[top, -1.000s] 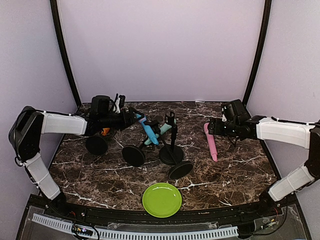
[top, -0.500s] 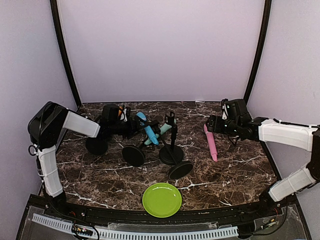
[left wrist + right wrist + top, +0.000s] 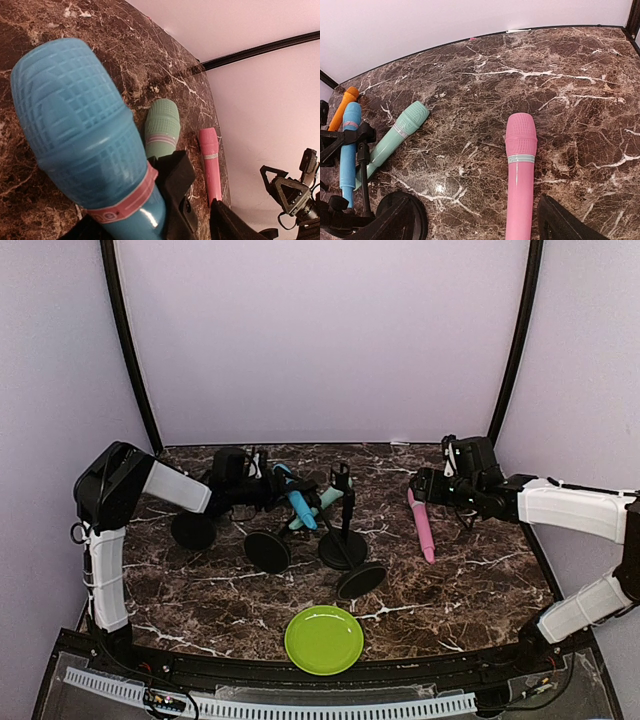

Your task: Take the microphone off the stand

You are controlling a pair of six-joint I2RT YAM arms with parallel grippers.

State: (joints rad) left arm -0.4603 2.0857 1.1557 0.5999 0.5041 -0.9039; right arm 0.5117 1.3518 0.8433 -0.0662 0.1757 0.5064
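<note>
A blue microphone (image 3: 296, 498) sits tilted in the clip of a black stand (image 3: 268, 551) at the table's middle left. It fills the left wrist view (image 3: 80, 135), with the black clip (image 3: 175, 185) beside it. My left gripper (image 3: 262, 486) is open, and its fingers (image 3: 235, 225) stand on either side of the microphone's handle and the clip. A teal microphone (image 3: 322, 500) leans just right of it. A pink microphone (image 3: 423, 525) lies flat on the table. My right gripper (image 3: 428, 486) is open just above the pink microphone's head (image 3: 521, 131).
Other black stands (image 3: 343, 540) with round bases (image 3: 361, 580) stand mid-table, and one base (image 3: 192, 530) sits at the left. An orange microphone (image 3: 344, 104) lies at the far left. A green plate (image 3: 323, 639) sits near the front edge.
My left gripper has moved right along the table to the blue microphone, and its arm has folded in. My right gripper has shifted slightly above the pink microphone.
</note>
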